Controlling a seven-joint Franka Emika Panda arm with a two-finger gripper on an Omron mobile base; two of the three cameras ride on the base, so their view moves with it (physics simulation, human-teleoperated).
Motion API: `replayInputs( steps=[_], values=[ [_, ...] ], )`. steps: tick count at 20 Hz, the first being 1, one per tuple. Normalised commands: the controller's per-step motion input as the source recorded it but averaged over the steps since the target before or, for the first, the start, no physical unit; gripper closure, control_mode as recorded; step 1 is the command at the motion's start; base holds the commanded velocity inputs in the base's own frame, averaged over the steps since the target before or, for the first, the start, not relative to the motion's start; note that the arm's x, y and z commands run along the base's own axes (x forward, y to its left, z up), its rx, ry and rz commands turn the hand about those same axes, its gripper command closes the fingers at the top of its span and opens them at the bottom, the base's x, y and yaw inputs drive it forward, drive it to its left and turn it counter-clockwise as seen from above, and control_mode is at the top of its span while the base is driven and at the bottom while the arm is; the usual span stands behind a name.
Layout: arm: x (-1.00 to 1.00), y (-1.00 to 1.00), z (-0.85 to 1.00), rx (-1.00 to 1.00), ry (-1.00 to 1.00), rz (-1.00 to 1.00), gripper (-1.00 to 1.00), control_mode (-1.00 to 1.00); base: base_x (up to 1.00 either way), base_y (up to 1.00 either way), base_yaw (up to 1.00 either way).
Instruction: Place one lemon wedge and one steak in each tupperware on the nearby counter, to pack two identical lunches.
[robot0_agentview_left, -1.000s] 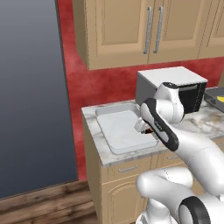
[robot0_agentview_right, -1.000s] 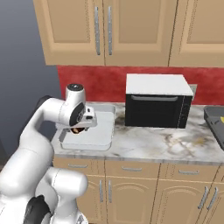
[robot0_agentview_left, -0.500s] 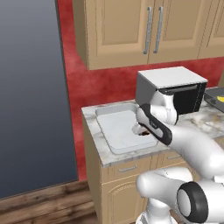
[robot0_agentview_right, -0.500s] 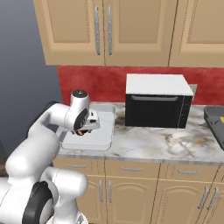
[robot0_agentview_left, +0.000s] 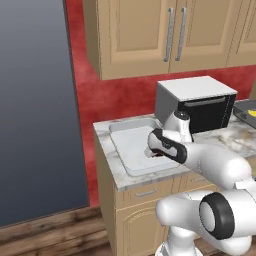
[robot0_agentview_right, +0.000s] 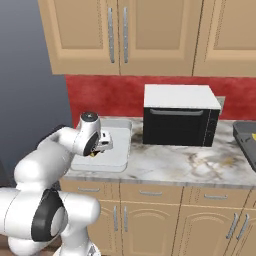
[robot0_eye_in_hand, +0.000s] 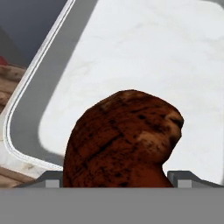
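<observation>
Pincer (robot0_eye_in_hand: 118, 177) over the tray (robot0_agentview_left: 131, 150), steak (robot0_eye_in_hand: 122, 138) right in front of it.
Its jaws stand wide, one tip showing on each side of the steak's near end in the hand view; whether they touch the meat I cannot tell, so a grasp is not certain. The steak lies straight ahead of the pincer along its line of sight, its long axis running away from the tips toward the middle of the tray, over the pale tray floor and near one rounded corner of the rim. The tray sits on the counter (robot0_agentview_right: 180, 167) just beside the microwave (robot0_agentview_right: 180, 115), at the counter's end. Against the earlier frames the arm has swung lower and closer over the tray, elbow dropped toward the cabinet front; the jaws' spread looks unchanged.
</observation>
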Motion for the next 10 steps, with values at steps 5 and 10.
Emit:
replayInputs(
  steps=[5, 10],
  values=[
    [0.64, 0.04, -0.15, 0.00, 0.00, 0.00, 1.00, -1.00, 0.00, 0.00, 0.00],
    [0.52, 0.01, -0.27, 0.00, 0.00, 0.00, 1.00, -1.00, 0.00, 0.00, 0.00]
  ],
)
